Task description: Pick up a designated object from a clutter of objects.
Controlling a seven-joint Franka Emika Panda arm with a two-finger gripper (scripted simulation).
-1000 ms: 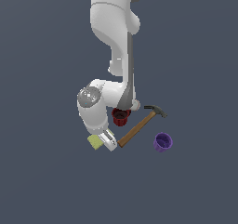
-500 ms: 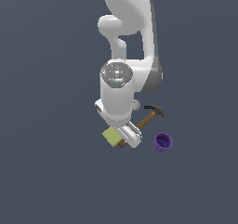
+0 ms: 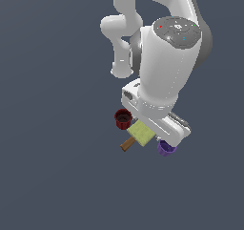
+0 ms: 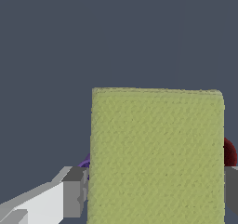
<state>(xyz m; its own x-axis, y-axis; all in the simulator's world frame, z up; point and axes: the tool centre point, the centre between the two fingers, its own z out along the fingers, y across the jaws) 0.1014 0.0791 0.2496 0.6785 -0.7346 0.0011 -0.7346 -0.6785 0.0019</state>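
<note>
The yellow-green sponge-like block (image 3: pixel 140 132) is clamped between my gripper's (image 3: pixel 147 128) fingers and held up above the clutter. In the wrist view the block (image 4: pixel 155 155) fills the middle, with a grey finger (image 4: pixel 74 197) pressed on each side. Below it lie the dark red cup (image 3: pixel 123 119), the purple cup (image 3: pixel 165 149) and the end of the hammer's wooden handle (image 3: pixel 127 145). Slivers of the purple cup (image 4: pixel 85 162) and the red cup (image 4: pixel 229 153) show past the block's edges in the wrist view. The whitish ball is hidden.
The large white arm (image 3: pixel 167 67) covers the upper middle of the exterior view and hides most of the hammer. The surface (image 3: pixel 52 167) all around is plain dark grey.
The arm has risen toward the exterior camera and shifted to that view's right, carrying the yellow-green block up off the surface. The cups and hammer have stayed in place.
</note>
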